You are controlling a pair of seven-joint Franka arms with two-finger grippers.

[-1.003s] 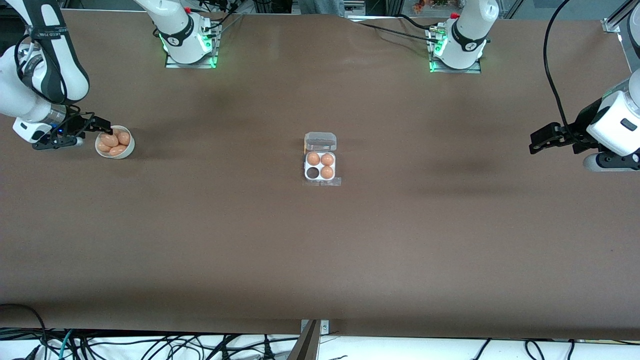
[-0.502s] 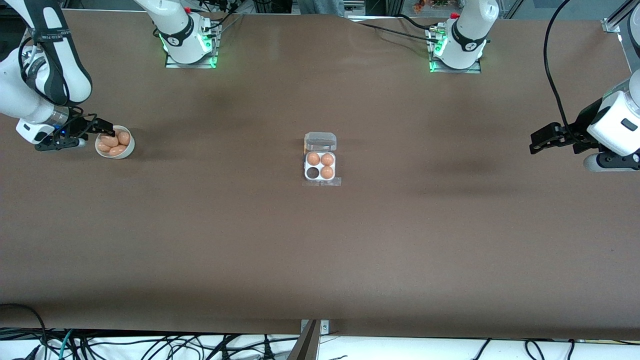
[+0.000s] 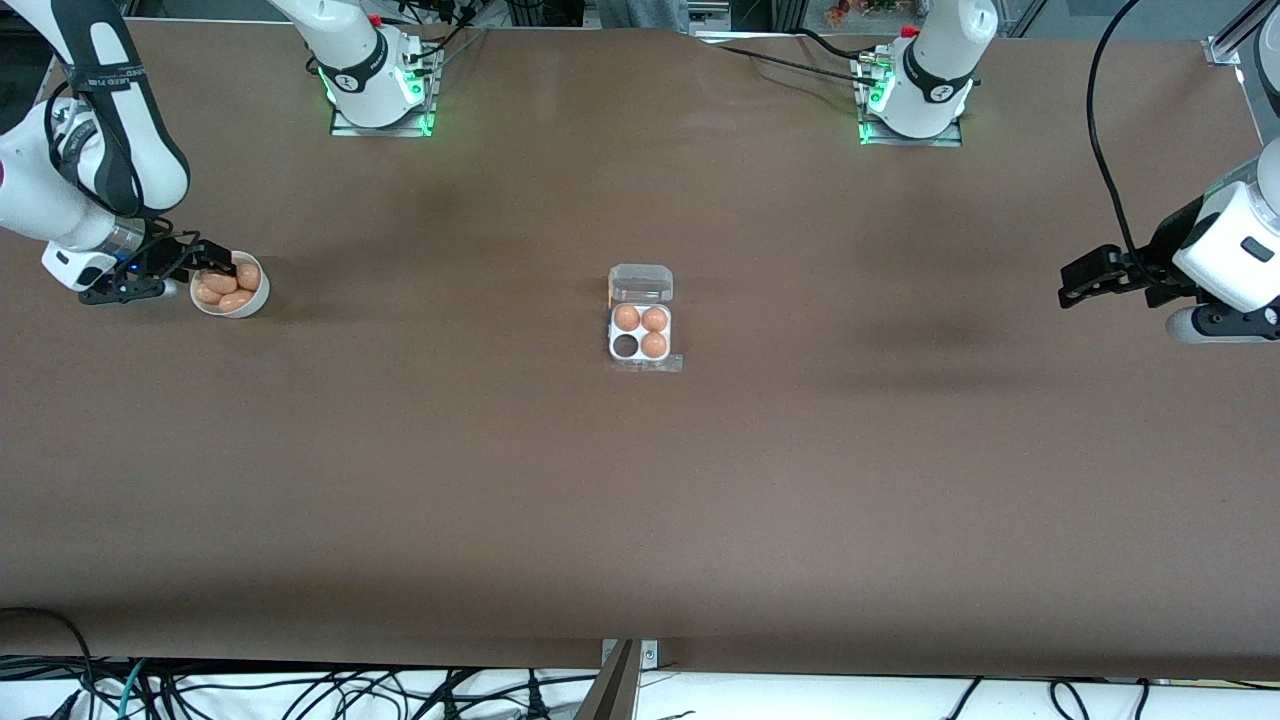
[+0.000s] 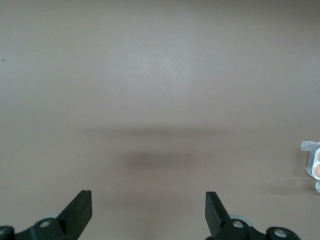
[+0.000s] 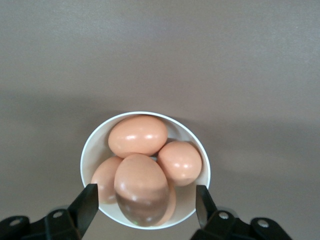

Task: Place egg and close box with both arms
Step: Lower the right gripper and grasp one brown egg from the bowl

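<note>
The box (image 3: 640, 332) sits mid-table, its clear lid (image 3: 641, 283) hinged open. Three of its cells hold eggs; the cell nearest the front camera toward the right arm's end is empty. A white bowl (image 3: 248, 302) at the right arm's end holds several tan eggs (image 5: 141, 187). My right gripper (image 3: 215, 263) is open over the bowl's rim, its fingers on either side of the topmost egg in the right wrist view (image 5: 146, 206), not gripping it. My left gripper (image 3: 1072, 287) is open and empty over bare table at the left arm's end, where it waits; the box edge (image 4: 314, 166) shows in its wrist view.
The brown table (image 3: 640, 500) spreads wide around the box. The arm bases (image 3: 378, 90) stand along the table's edge farthest from the front camera. Cables (image 3: 300, 690) hang below the table's nearest edge.
My right gripper has shifted slightly down and toward the table's middle, over the bowl's edge, still open. The left arm has not moved.
</note>
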